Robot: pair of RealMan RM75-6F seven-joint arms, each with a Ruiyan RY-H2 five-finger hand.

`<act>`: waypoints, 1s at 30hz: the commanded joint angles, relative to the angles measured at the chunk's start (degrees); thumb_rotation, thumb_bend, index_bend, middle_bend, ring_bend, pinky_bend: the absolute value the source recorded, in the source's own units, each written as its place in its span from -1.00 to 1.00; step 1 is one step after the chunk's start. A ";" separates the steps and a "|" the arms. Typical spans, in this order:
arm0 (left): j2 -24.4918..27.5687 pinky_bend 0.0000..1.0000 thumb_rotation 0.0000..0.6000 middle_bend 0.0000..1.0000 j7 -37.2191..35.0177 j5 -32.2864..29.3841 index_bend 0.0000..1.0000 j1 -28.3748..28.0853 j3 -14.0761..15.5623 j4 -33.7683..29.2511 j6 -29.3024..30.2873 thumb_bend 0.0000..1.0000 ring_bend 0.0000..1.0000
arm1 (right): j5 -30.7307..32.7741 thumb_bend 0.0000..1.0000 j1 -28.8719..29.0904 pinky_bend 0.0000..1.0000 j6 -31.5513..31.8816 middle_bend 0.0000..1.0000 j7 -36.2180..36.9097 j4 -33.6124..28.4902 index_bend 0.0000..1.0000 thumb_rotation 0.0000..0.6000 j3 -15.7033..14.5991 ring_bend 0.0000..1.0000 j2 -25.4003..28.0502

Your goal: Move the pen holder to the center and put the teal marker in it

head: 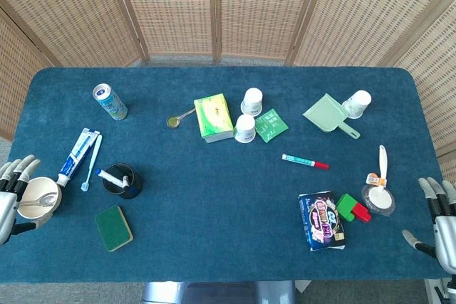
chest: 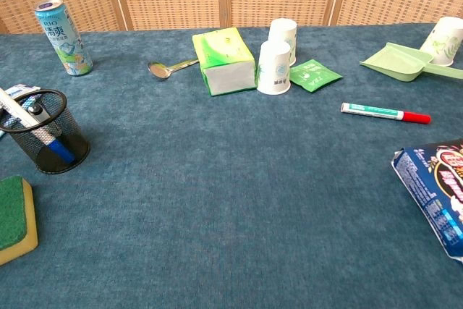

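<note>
Hands absent from my chest view; head view caught both only at table edges. Left hand (head: 16, 189) partly cropped, fingers spread, empty, beside small bowl (head: 44, 197). Right hand (head: 440, 215) cut at corner, fingers apart, held nothing. Pen holder (chest: 41, 132) sat far left, blue-capped pen (chest: 36, 127) inside. Teal marker (chest: 384, 112) lay right of centre. Tissue box (chest: 223, 58), paper cups (chest: 275, 67), green sachet (chest: 314, 74) stood behind centre. Sponge (chest: 14, 216) half cropped.

Black mesh pen holder (head: 122, 180) upright left, teal marker (head: 305, 161) flat right
</note>
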 commanded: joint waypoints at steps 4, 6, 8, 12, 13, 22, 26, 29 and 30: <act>0.18 -1.00 1.00 -1.00 0.01 -0.59 -1.00 -0.15 0.07 -0.17 -0.63 -0.89 -1.00 | 0.00 -1.00 -0.15 -1.00 0.30 -1.00 0.89 -0.12 -0.99 1.00 0.03 -1.00 0.34; 0.31 -1.00 1.00 -1.00 -0.45 -0.53 -1.00 -0.34 0.14 -0.16 -0.96 -0.90 -1.00 | -0.01 -1.00 -0.21 -1.00 0.36 -1.00 1.33 -0.23 -0.99 1.00 0.00 -1.00 0.51; 0.56 -1.00 1.00 -1.00 -1.09 -0.39 -1.00 -0.66 0.28 -0.10 -1.59 -0.90 -1.00 | 0.06 -1.00 -0.29 -1.00 0.48 -1.00 1.75 -0.38 -0.99 1.00 0.03 -1.00 0.72; 1.41 -1.00 1.00 -1.00 -3.29 -0.47 -1.00 -2.25 0.31 0.47 -4.39 -0.89 -1.00 | 0.30 -1.00 -0.46 -1.00 0.72 -1.00 2.71 -0.67 -0.99 1.00 0.14 -1.00 1.13; 1.63 -1.00 1.00 -1.00 -4.77 -0.79 -1.00 -3.31 0.12 0.95 -6.16 -0.89 -1.00 | 0.42 -1.00 -0.51 -1.00 0.71 -1.00 2.89 -0.74 -0.99 1.00 0.15 -1.00 1.24; -0.61 -1.00 1.00 -1.00 -11.57 -0.49 -1.00 -12.56 -2.24 5.75 -17.30 -0.90 -1.00 | 0.33 -1.00 -0.61 -1.00 0.51 -1.00 3.26 -1.48 -1.00 1.00 -0.14 -1.00 1.62; -1.15 -1.00 1.00 -1.00 -10.12 -2.05 -1.00 -15.16 -2.81 4.94 -21.16 -0.90 -1.00 | 0.89 -1.00 -0.83 -1.00 0.82 -1.00 4.01 -1.57 -1.00 1.00 0.12 -1.00 1.80; -1.41 -1.00 1.00 -1.00 -7.25 -4.21 -1.00 -17.06 -3.18 3.78 -24.67 -0.90 -1.00 | 1.66 -1.00 -1.05 -1.00 1.06 -1.00 5.01 -1.60 -1.00 1.00 0.46 -1.00 2.11; -1.49 -1.00 1.00 -1.00 -6.24 -4.87 -1.00 -17.66 -3.24 3.30 -25.77 -0.90 -1.00 | 1.87 -1.00 -1.11 -1.00 1.14 -1.00 5.36 -1.65 -1.00 1.00 0.56 -1.00 2.23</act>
